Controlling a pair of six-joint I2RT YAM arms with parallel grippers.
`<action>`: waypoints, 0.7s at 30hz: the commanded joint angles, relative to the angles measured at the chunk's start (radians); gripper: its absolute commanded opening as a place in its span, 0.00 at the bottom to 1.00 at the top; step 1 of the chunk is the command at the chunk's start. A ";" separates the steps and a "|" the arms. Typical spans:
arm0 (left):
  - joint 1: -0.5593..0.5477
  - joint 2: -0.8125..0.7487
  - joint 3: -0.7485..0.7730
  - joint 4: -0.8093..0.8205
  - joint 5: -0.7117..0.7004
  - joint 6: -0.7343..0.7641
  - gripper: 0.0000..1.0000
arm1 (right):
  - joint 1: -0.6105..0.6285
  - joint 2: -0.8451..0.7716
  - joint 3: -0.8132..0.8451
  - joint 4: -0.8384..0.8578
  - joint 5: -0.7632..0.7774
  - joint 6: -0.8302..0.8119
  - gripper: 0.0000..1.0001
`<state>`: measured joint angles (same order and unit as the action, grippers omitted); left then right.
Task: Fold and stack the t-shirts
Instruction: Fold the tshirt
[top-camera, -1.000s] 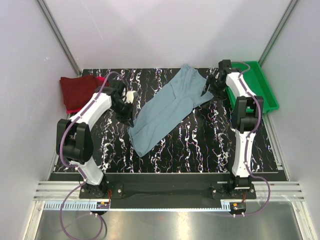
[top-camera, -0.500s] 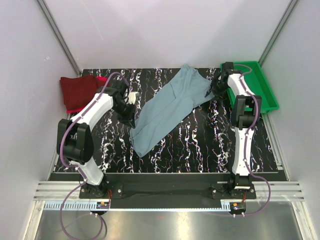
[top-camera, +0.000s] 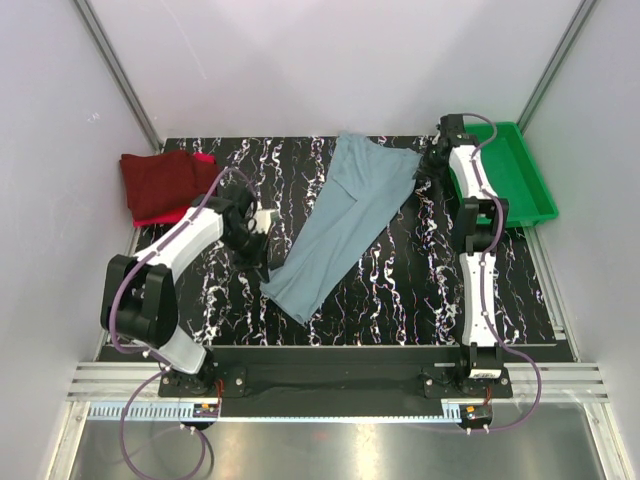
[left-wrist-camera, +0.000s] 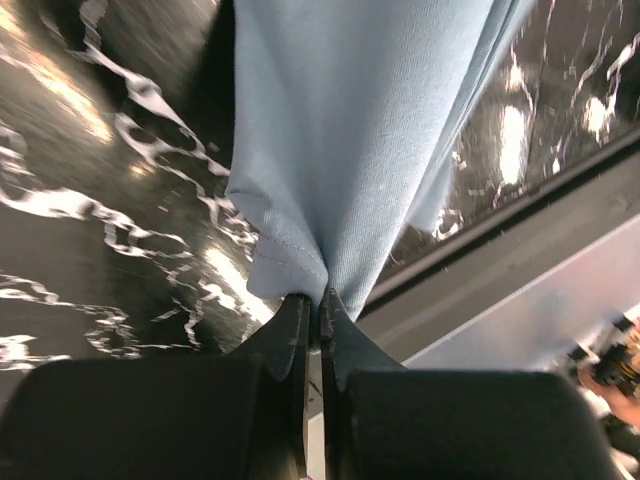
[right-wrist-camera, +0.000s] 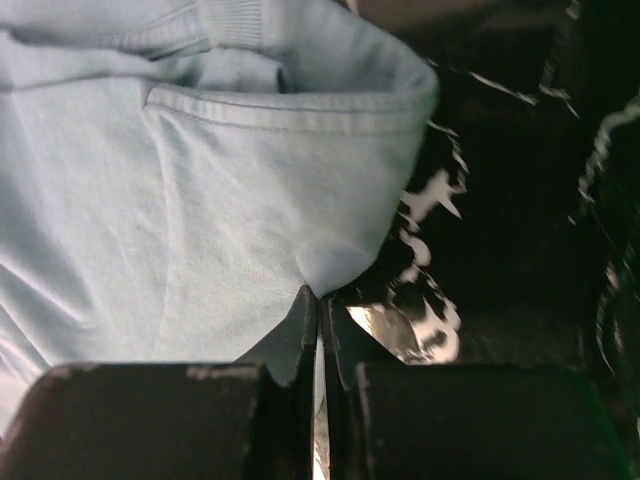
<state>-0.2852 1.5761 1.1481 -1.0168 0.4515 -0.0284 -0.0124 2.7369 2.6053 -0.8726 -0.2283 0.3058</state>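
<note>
The grey-blue t-shirt (top-camera: 345, 225) lies stretched in a long diagonal band across the black marbled table, from far right to near left. My left gripper (top-camera: 264, 262) is shut on its near-left hem; in the left wrist view the cloth (left-wrist-camera: 350, 140) bunches into the closed fingertips of the left gripper (left-wrist-camera: 320, 297). My right gripper (top-camera: 424, 172) is shut on the shirt's far-right edge. The right wrist view shows a fold of the shirt (right-wrist-camera: 220, 200) pinched at the tips of that gripper (right-wrist-camera: 320, 296). A folded maroon t-shirt (top-camera: 160, 180) lies on a red one (top-camera: 205, 158) at the far left.
A green plastic tray (top-camera: 525, 190) stands at the far right, just beyond the right arm. White walls close in the table on three sides. A metal rail and the arm bases run along the near edge (top-camera: 330, 385).
The right gripper has closed on the shirt's far-right edge. The shirt's far end has shifted left and flattened out, and the left gripper has pulled the near hem slightly toward the near edge.
</note>
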 joint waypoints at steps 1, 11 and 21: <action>-0.026 -0.054 -0.056 -0.036 0.068 -0.013 0.00 | 0.008 0.044 0.081 0.067 0.018 -0.040 0.06; -0.063 -0.041 -0.077 0.001 0.049 -0.065 0.33 | 0.094 0.135 0.208 0.156 0.001 -0.022 0.08; -0.049 -0.045 0.096 0.017 -0.283 0.076 0.54 | 0.095 -0.055 0.099 0.073 0.081 -0.119 0.71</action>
<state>-0.3473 1.5604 1.1687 -1.0241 0.3172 -0.0151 0.0906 2.8269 2.7537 -0.7341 -0.2207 0.2436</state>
